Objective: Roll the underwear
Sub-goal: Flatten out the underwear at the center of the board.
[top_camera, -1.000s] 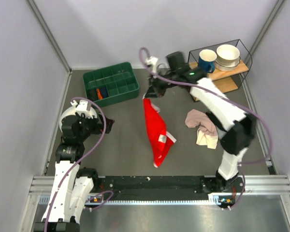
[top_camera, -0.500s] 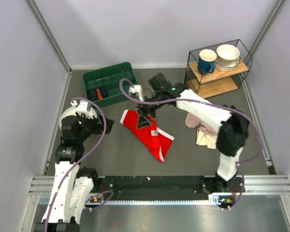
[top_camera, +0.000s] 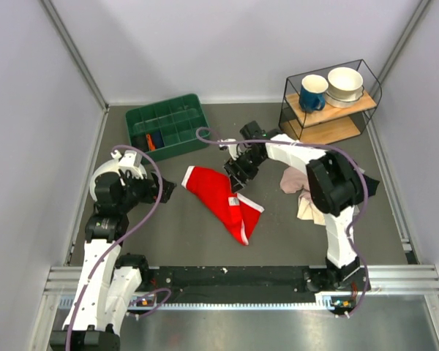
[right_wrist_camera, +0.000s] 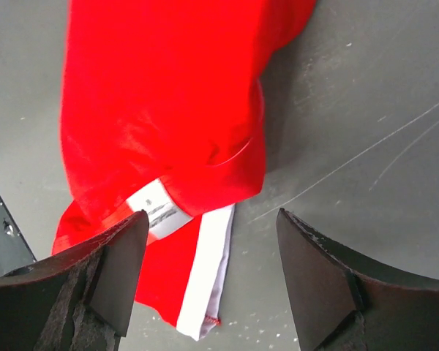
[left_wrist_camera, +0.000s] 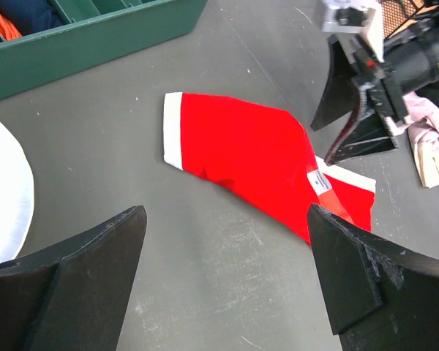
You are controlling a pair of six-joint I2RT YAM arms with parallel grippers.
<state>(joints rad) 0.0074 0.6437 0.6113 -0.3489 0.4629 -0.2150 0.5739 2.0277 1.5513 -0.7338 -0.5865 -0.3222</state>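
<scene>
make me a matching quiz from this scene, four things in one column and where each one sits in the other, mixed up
Things:
1. underwear
2. mug
3. green tray
4. pink cloth

Places:
A. on the wooden shelf at the far right
B. lying flat in the middle of the table
C. at the far left of the table
D. crumpled on the table, right of the underwear

Pairs: 1-B, 2-A, 3-C, 4-D
</scene>
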